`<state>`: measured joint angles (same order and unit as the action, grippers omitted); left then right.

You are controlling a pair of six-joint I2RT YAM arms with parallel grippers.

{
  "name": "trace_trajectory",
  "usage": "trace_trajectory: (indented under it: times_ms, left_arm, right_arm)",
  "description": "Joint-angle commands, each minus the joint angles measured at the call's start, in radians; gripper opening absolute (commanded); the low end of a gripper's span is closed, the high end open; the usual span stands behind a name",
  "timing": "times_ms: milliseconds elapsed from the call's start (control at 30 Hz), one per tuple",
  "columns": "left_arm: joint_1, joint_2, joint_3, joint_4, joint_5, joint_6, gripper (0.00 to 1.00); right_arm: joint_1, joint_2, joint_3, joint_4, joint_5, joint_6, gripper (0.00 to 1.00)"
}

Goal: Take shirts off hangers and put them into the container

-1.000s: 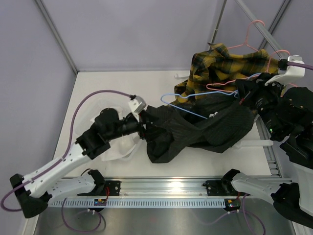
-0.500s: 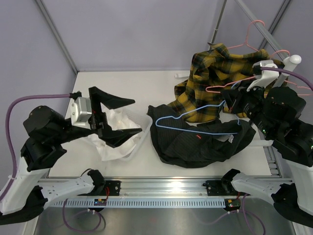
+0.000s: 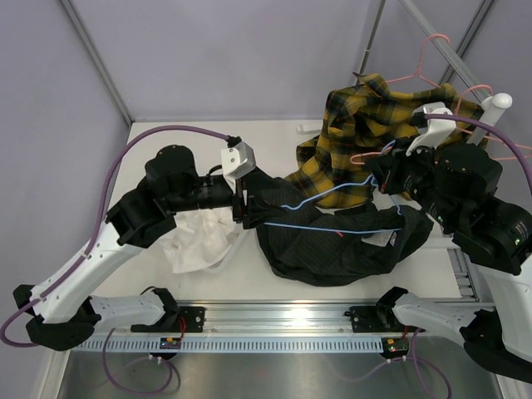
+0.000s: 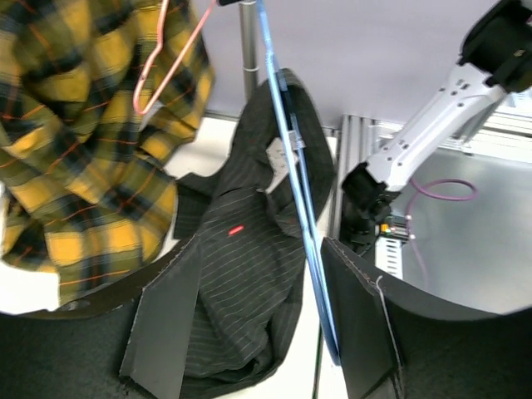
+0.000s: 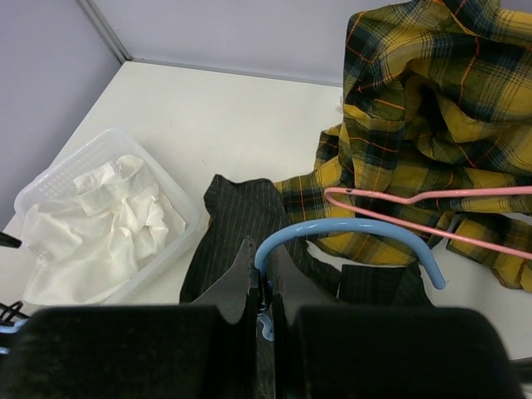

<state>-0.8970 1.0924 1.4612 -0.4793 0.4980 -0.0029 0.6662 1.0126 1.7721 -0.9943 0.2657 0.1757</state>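
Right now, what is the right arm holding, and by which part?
The right gripper holds the blue hanger by the neck of its hook.

Top camera sits high and behind, angled down and forward over the whole counter (image 3: 208, 141): the widest, farthest view. The left wrist camera rides close behind the left jaws and peers out between them toward the right arm (image 4: 432, 125). The pinstriped shirt (image 4: 241, 274) lies just ahead of the jaws, the blue hanger (image 4: 293, 166) runs up between them, and the plaid shirt (image 4: 75, 125) sits beyond. The right wrist camera looks down past the right jaws, tight on the hanger's hook. It faces the opposite way, with the container (image 5: 62, 162) well beyond the jaws. All three views share the pinstriped shirt, blue hanger and plaid shirt.
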Motion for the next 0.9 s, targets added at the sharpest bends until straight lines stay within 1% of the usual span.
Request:
trace_trajectory:
  times_ms: [0,67,100,133,167,200,233,267,300,333,367,400,433,467,533,567,600,700,767,867]
  left_arm:
    - [-0.003,0.024,0.011,0.076,0.094,-0.048,0.65]
    - [-0.005,0.038,0.013,0.085,0.111,-0.055,0.67]
    - [-0.003,0.046,0.011,0.087,0.126,-0.055,0.66]
    - [-0.003,0.047,0.011,0.09,0.129,-0.055,0.6]
    - [-0.003,0.053,0.013,0.087,0.137,-0.052,0.42]
    - [-0.003,0.055,0.017,0.079,0.128,-0.045,0.13]
    - [-0.003,0.06,0.028,0.067,0.116,-0.046,0.0]
    - [-0.005,0.061,0.031,0.053,0.113,-0.043,0.0]
    - [-0.005,0.06,0.034,0.045,0.091,-0.045,0.0]
    - [-0.008,0.054,0.033,0.042,0.064,-0.049,0.0]
    - [-0.011,0.047,0.04,0.009,-0.005,-0.045,0.0]
    - [-0.019,0.023,0.045,-0.01,-0.05,-0.023,0.0]
    - [-0.02,0.006,0.048,-0.028,-0.088,-0.013,0.0]
    - [-0.02,-0.014,0.051,-0.053,-0.151,-0.005,0.0]
    - [-0.02,-0.066,0.062,-0.07,-0.208,0.023,0.0]
    - [-0.02,-0.077,0.073,-0.1,-0.252,0.027,0.0]
    - [-0.02,-0.083,0.114,-0.122,-0.266,0.043,0.0]
    - [-0.02,-0.089,0.197,-0.206,-0.332,0.063,0.0]
    - [-0.02,-0.098,0.221,-0.246,-0.366,0.072,0.0]
    - [-0.02,-0.118,0.248,-0.263,-0.387,0.08,0.0]
  right_arm:
    - [-0.005,0.029,0.039,0.014,-0.051,-0.019,0.0]
    - [-0.005,0.035,0.041,0.019,-0.054,-0.021,0.0]
    - [-0.005,0.038,0.044,0.017,-0.059,-0.024,0.0]
    - [-0.004,0.038,0.044,0.017,-0.059,-0.025,0.0]
    - [-0.004,0.037,0.041,0.017,-0.059,-0.025,0.0]
    - [-0.004,0.034,0.038,0.019,-0.063,-0.03,0.0]
    - [-0.004,0.031,0.033,0.022,-0.068,-0.031,0.01]
    - [-0.004,0.015,0.02,0.028,-0.066,-0.03,0.15]
    - [-0.005,0.003,0.009,0.042,-0.051,-0.022,0.38]
    - [-0.004,-0.009,-0.003,0.046,-0.039,-0.018,0.76]
    - [-0.005,-0.035,-0.026,0.048,-0.025,-0.009,0.85]
    - [-0.005,-0.048,-0.04,0.034,0.001,0.019,0.9]
    - [-0.005,-0.06,-0.057,0.028,0.015,0.036,0.99]
    - [-0.005,-0.092,-0.104,0.023,0.032,0.057,0.99]
    - [-0.004,-0.126,-0.172,0.028,0.067,0.113,0.99]
    - [-0.004,-0.161,-0.245,0.037,0.091,0.129,1.0]
    - [-0.005,-0.175,-0.276,0.052,0.143,0.155,0.99]
    - [-0.004,-0.18,-0.345,0.031,0.208,0.195,0.99]
    - [-0.005,-0.174,-0.379,0.028,0.193,0.22,0.99]
    - [-0.005,-0.166,-0.422,0.031,0.182,0.226,0.97]
